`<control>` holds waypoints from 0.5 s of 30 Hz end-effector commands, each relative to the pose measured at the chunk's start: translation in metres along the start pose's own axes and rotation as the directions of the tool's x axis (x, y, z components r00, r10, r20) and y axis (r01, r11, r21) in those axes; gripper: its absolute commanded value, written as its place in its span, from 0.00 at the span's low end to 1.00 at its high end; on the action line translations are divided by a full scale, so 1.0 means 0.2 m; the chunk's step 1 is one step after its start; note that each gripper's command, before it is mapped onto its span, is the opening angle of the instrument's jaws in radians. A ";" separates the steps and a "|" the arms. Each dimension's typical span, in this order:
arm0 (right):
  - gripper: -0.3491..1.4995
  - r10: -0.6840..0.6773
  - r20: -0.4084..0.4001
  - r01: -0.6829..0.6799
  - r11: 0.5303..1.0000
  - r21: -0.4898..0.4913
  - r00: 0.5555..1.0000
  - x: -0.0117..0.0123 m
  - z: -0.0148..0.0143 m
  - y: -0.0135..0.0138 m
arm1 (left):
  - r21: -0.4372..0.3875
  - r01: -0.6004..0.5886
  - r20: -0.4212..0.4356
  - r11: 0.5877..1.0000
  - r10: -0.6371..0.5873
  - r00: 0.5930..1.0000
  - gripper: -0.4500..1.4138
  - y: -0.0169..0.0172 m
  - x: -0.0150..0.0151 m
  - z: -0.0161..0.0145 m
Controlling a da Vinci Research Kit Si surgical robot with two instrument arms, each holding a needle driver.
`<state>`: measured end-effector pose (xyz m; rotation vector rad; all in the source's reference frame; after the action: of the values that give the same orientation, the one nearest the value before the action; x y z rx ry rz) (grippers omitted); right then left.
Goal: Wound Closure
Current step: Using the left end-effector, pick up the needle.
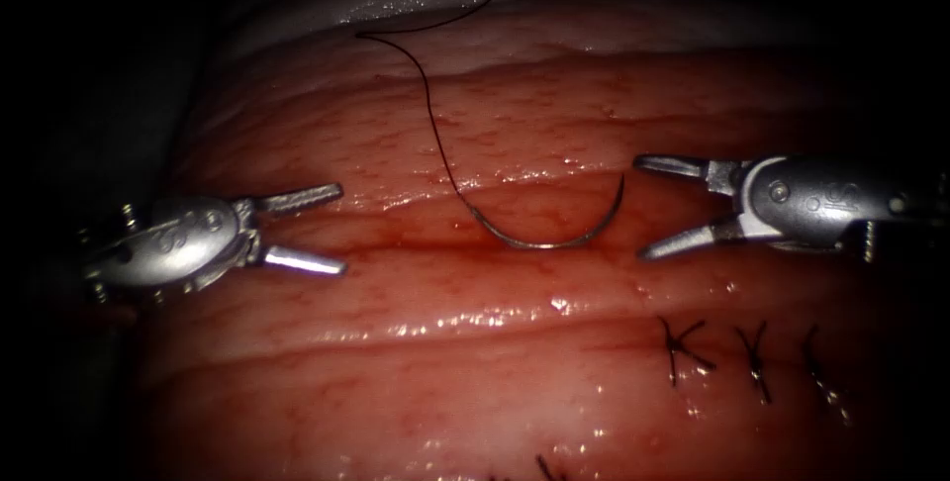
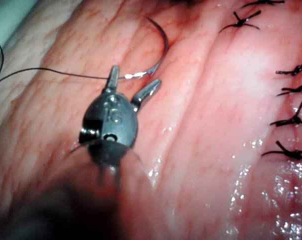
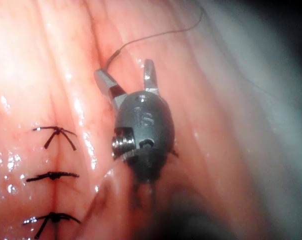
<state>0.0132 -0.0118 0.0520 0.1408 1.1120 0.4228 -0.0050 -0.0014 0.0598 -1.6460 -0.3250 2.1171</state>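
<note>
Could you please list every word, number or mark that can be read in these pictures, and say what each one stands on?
"S": embossed on the left tool, on its wrist housing, in the endoscope view.
"S": embossed likewise on the right tool, in the endoscope view.
Embossed marks on each tool's housing in the wrist views, left and right: too blurred to read surely.
Needle, thread, tissue: no text.

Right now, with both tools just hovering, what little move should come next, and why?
Probably the right tool should close on the needle. The needle lies loose on the tissue, not in it, its thread trailing away. Both tools are open and hold nothing, and the needle's near end sits closer to the right tool than to the left tool.
</note>
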 end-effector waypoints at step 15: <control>0.73 -0.001 0.013 0.001 1.000 -0.011 1.000 -0.002 0.000 0.003 | 0.123 0.091 0.110 0.988 -0.105 0.988 0.48 0.011 0.008 0.017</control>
<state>0.0123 -0.0115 0.0520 0.1317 1.0931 0.4306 -0.0090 -0.0022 0.0576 -1.3816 -0.3020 2.1332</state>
